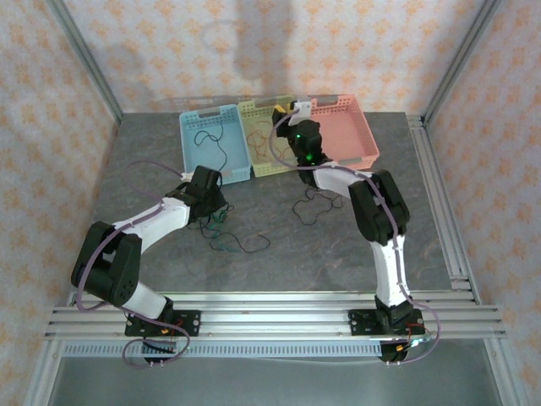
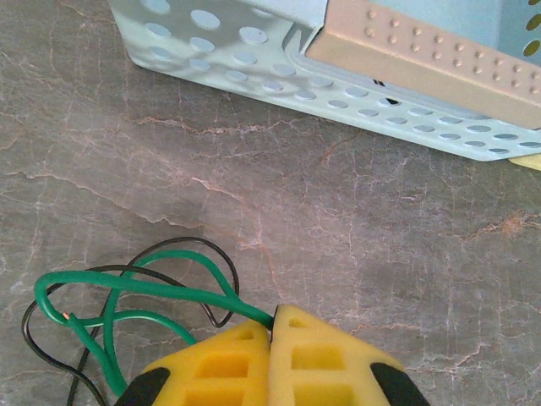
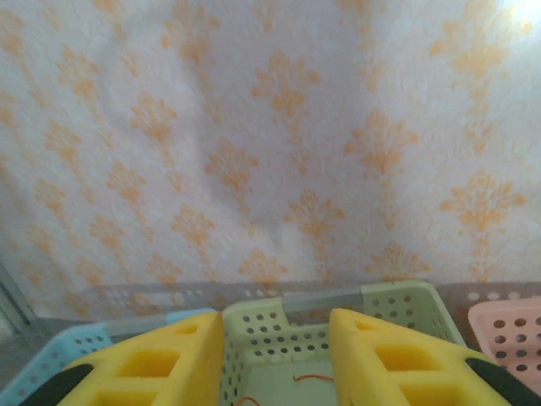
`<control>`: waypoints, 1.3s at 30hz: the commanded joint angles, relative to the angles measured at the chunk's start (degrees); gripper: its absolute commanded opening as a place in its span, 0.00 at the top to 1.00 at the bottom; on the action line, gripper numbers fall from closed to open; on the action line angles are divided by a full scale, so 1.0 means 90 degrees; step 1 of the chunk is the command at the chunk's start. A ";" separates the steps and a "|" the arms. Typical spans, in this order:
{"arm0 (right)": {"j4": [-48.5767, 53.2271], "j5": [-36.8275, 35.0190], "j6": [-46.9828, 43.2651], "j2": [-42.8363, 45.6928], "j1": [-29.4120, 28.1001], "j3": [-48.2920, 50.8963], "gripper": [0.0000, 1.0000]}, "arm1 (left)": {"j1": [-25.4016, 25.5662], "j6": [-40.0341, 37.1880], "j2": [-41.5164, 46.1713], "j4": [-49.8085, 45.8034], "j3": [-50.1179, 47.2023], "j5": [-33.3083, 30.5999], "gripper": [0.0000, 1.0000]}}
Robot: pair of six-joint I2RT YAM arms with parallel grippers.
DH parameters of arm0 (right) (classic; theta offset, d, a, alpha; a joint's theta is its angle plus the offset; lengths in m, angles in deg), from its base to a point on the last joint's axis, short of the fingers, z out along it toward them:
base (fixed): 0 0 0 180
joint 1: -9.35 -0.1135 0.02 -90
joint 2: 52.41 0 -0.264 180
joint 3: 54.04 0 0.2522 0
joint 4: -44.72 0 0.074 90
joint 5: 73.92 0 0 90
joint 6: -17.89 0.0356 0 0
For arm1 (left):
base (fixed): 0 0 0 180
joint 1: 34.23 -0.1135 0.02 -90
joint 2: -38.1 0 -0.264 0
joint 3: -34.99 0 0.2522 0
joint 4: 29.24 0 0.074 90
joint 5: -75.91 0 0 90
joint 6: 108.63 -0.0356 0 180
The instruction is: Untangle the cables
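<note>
My left gripper (image 2: 277, 317) is shut on a green cable (image 2: 127, 288) low over the table, and a thin black cable (image 2: 51, 355) loops through the green one. In the top view the left gripper (image 1: 215, 210) sits over this small tangle of cables (image 1: 230, 237) in front of the blue basket (image 1: 213, 144). My right gripper (image 3: 275, 326) is open and holds nothing, hovering over the green basket (image 3: 397, 296). A red-orange cable (image 3: 313, 378) lies in that basket below it. Another black cable (image 1: 313, 203) lies loose on the table beside the right arm.
Three baskets stand in a row at the back: blue, green (image 1: 286, 106) and pink (image 1: 342, 127). A black cable (image 1: 207, 142) lies in the blue one. The blue basket's wall (image 2: 254, 59) is close ahead of the left gripper. Patterned walls enclose the table.
</note>
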 commanded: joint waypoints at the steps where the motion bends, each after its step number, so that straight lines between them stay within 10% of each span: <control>1: 0.0072 0.0183 0.0093 0.0882 0.0009 0.0752 0.62 | -0.0005 0.0032 0.0131 0.0118 -0.0070 -0.0070 1.00; 18: -0.0562 -0.1483 0.0819 0.3453 0.0055 0.5837 0.58 | -0.0005 0.0028 0.0199 0.0194 -0.0132 -0.0024 1.00; 39: 0.0924 -0.1367 0.2229 0.3011 0.0771 0.5930 0.35 | -0.0009 0.0136 0.0683 0.0332 -0.0458 -0.0328 1.00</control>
